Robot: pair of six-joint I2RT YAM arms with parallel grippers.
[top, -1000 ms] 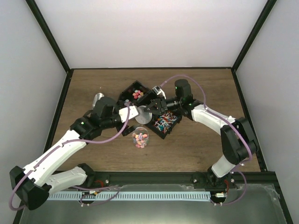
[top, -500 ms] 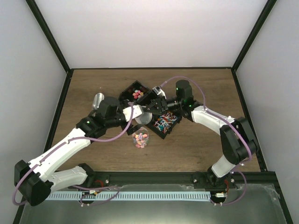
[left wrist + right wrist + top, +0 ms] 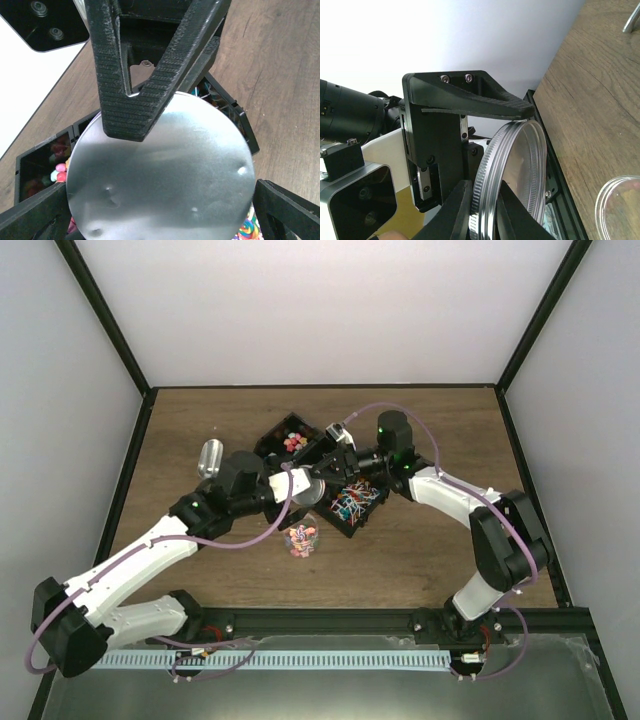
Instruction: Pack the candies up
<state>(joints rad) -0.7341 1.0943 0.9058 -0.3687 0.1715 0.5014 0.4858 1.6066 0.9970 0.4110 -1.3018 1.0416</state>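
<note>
Wood-grain table (image 3: 440, 540), white walls, black frame around it.

Both arms meet over the middle of the table.
- Right gripper (image 3: 485, 220): clamped on the rim of a round metal lid (image 3: 165, 170), which is held on edge, tilted, off the table.
- Left gripper (image 3: 296, 486): spread wide, one finger on each side of the lid's disc. Your wrist view shows no contact with it.
- Candies (image 3: 299, 540): a small heap sits in the clear jar (image 3: 300, 537), which stands open just in front of the black bins (image 3: 248, 138). More bright pieces lie in the bins themselves.

Judged step: passing the lid from right to left, or steadying it before capping. The jar has no cap yet.

Watch for:
- The lid is smooth and only pinched at one edge. If your left fingers close off-centre, it may swivel or squirt out.
- If the right lets go before the left has a firm hold, the lid drops. The jar stands near enough that a falling lid could tip it and scatter the candies.
- The fingers of both arms are crowded round one small disc, so closing could knock finger against finger.
- A tilted lid may catch on the jar's threads and bind.
</note>
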